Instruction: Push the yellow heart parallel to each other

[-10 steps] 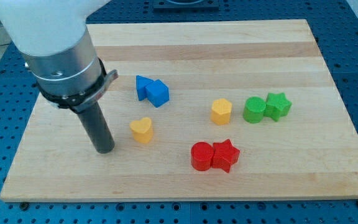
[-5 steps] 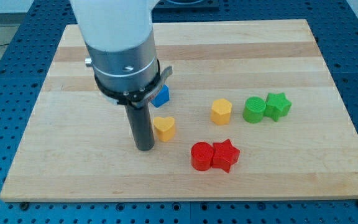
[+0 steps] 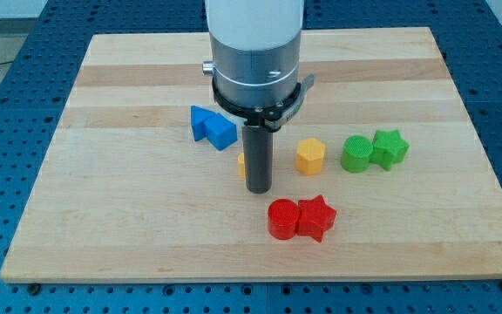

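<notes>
My tip (image 3: 259, 187) rests on the wooden board near its middle. The yellow heart (image 3: 241, 163) is almost wholly hidden behind the rod; only a sliver shows at the rod's left edge, touching it. A yellow hexagon block (image 3: 310, 156) stands just to the view's right of the rod, apart from it.
Two blue blocks (image 3: 212, 127) sit together to the upper left of the rod. A red cylinder (image 3: 282, 218) and a red star (image 3: 315, 217) touch each other below the tip. A green cylinder (image 3: 356, 153) and a green star (image 3: 390, 147) touch each other at the right.
My tip has swept from the board's left towards the view's right, pushing the yellow heart rightwards with it, closer to the yellow hexagon. The other blocks have not moved.
</notes>
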